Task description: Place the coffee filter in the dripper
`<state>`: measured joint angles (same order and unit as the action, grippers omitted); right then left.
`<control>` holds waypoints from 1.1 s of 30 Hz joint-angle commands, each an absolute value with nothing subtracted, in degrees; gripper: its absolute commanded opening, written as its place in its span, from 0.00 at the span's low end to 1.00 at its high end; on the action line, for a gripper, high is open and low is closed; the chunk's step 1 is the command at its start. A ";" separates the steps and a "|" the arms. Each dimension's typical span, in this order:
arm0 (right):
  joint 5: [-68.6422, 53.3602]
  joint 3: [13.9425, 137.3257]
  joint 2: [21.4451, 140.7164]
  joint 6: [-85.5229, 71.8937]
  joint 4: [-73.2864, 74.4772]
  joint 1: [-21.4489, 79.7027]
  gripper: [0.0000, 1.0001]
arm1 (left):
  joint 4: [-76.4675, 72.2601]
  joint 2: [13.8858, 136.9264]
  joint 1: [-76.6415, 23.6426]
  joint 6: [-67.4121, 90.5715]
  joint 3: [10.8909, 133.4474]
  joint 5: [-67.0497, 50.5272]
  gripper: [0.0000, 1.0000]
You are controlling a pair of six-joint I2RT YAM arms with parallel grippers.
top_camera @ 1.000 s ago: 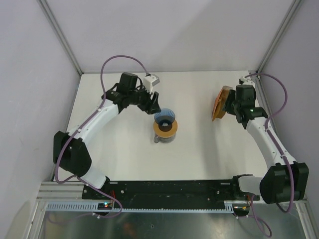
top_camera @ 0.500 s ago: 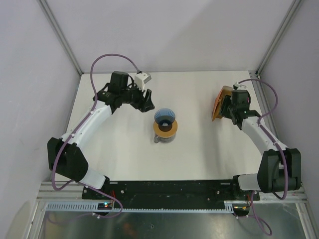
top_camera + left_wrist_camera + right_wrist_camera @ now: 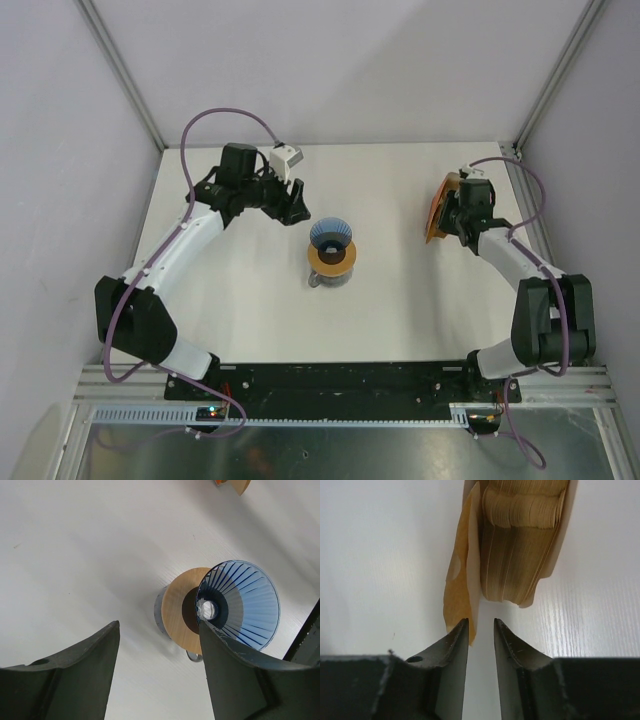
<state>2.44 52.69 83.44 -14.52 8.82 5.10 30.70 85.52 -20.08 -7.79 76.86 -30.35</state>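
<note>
Over the last second the left gripper (image 3: 297, 210) has drawn back from the dripper (image 3: 330, 235) toward 10 o'clock. The right gripper (image 3: 450, 213) has crept in against the filter stack (image 3: 442, 198), its elbow folding inward.

In the top view the dripper is near the middle of the table (image 3: 400, 310), overlapping the 12 o'clock edge of the brown ring (image 3: 332, 260). The ring rests on the glass jug (image 3: 318, 281). The dripper looks centred on the ring and seated. The stack stands on edge at about 3 o'clock from the dripper.

The left gripper's jaws stand wide apart with nothing between them.

In the right wrist view one coffee filter (image 3: 462, 580) has peeled away from the stack (image 3: 520, 555) on its 9 o'clock side. The filter's lower edge dips between the right gripper's (image 3: 481, 635) fingers and lies against the left-hand finger (image 3: 457, 642). The jaws are close together but a gap shows, so they are not yet clamped.

The filter is probably almost weightless, limp and easily creased or torn. A light pinch on that free lower edge, clear of the neighbouring leaves, seems best. A deeper bite risks catching several at once. It may flutter or fold when carried.
</note>
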 commanded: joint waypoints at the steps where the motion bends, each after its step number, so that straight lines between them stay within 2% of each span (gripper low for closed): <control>1: 1.68 54.80 85.95 -14.10 4.86 5.20 0.30 | 30.12 84.93 -19.69 -7.99 76.97 -32.04 0.70; 6: 2.68 55.45 86.94 -14.20 4.30 5.39 0.20 | 30.11 84.69 -19.61 -7.93 77.16 -32.54 0.70; 9: 2.68 56.17 87.20 -14.00 4.70 5.39 0.06 | 30.08 84.66 -19.60 -7.90 77.22 -32.65 0.70; 11: 2.69 56.56 86.82 -13.70 5.59 5.54 0.01 | 30.13 84.62 -19.60 -7.95 77.09 -32.68 0.70; 17: 5.59 57.86 80.84 -13.61 11.31 6.44 0.00 | 30.11 84.24 -19.53 -8.55 77.03 -31.66 0.70; 28: 5.94 66.52 67.77 -11.04 34.43 7.91 0.00 | 30.11 83.30 -19.56 -8.69 78.14 -30.31 0.70; 33: 10.42 73.19 65.70 -11.47 43.23 14.99 0.00 | 30.36 81.73 -19.63 -6.60 80.17 -30.47 0.71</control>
<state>6.85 67.59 67.61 -11.92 33.82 9.63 30.74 85.43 -19.94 -7.90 76.93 -30.26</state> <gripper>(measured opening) 0.009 0.705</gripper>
